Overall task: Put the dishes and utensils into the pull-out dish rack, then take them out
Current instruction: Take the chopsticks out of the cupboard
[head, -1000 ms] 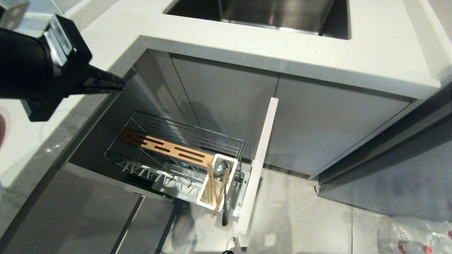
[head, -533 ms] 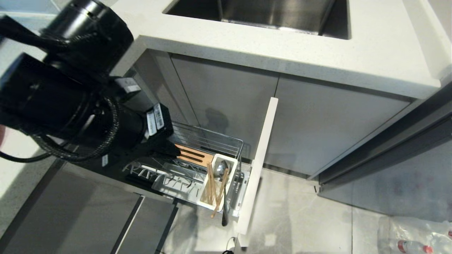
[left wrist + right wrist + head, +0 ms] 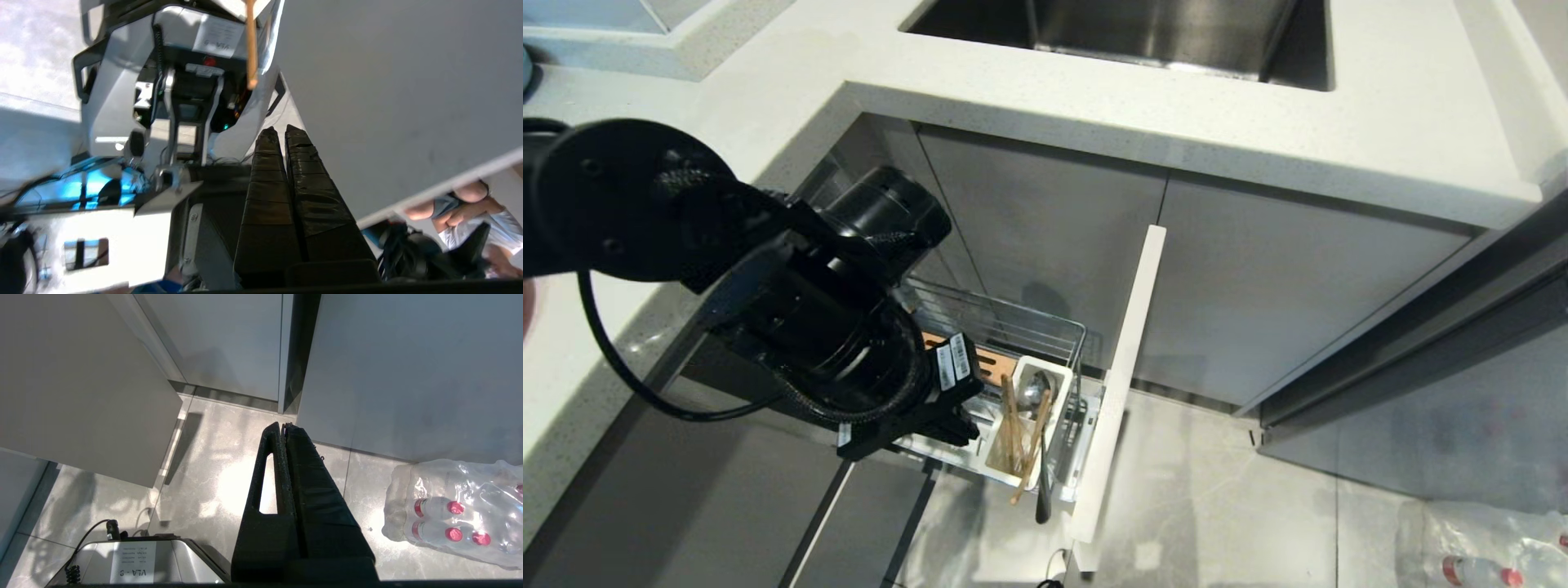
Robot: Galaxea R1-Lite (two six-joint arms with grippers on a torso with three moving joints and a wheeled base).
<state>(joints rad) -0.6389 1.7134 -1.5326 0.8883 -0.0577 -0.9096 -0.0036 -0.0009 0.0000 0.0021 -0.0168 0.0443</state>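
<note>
Two chopsticks [image 3: 1021, 441] lean loose in the cutlery box [image 3: 1027, 429]; the clenched, empty left tool [image 3: 282, 132] could knock them out.

White counter [image 3: 1143, 114]; grey cabinets [image 3: 1258, 278]; seemingly tiled floor [image 3: 1217, 506]

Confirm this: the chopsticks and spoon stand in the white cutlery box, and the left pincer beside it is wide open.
Not quite. The chopsticks and spoon do stand in the white cutlery box, but the left pincer is shut and empty, as the left wrist view shows.
</note>
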